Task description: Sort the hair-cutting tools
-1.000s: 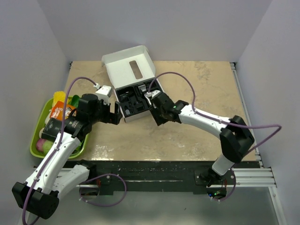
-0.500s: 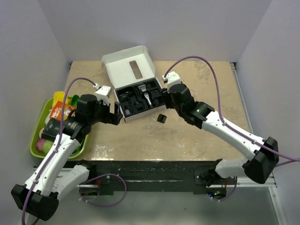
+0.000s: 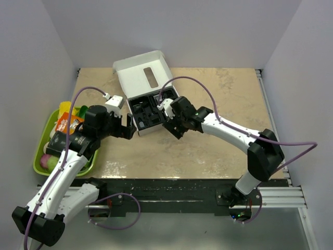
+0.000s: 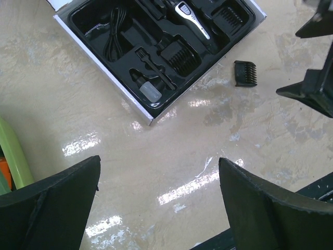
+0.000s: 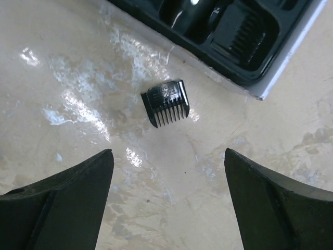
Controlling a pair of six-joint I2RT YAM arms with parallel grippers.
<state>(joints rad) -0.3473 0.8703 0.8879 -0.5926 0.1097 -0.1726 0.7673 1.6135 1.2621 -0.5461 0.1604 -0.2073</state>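
A white box with a black insert (image 3: 136, 126) lies open on the table. In the left wrist view the insert holds the silver-headed clipper (image 4: 190, 14), the black cord (image 4: 115, 36) and comb attachments (image 4: 179, 56). One loose black comb attachment (image 5: 166, 101) lies on the table just outside the box's corner; it also shows in the left wrist view (image 4: 245, 73). My right gripper (image 5: 169, 198) is open and empty, hovering just short of that comb and hiding it in the top view (image 3: 173, 129). My left gripper (image 4: 158, 203) is open and empty by the box's near left corner (image 3: 131, 126).
A green tray (image 3: 37, 156) with colourful packets and fruit sits at the table's left edge, under my left arm. The box lid (image 3: 143, 75) stands open behind the insert. White walls close in the table on three sides.
My right gripper drew back to the right, uncovering the loose comb on the table, then came back over it. The left arm has not moved.
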